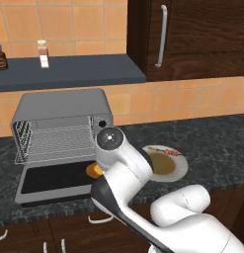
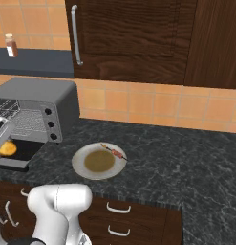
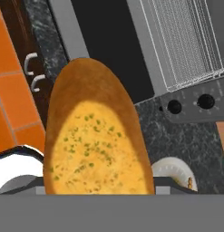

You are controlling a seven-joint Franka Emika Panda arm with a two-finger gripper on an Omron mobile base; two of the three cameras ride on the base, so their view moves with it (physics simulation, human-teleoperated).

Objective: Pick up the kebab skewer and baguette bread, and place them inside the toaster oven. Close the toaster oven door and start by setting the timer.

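The small golden-orange baguette bread (image 3: 97, 136) was held in the partly open gripper (image 1: 95, 170), so it could be carried in. The grey boxy toaster oven (image 1: 64, 106) lay just ahead of the hand, its glass door (image 1: 54, 179) dropped flat below it.

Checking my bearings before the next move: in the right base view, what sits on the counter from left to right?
baguette bread over the open toaster oven door → toaster oven → plate → kebab skewer on the plate's right rim.
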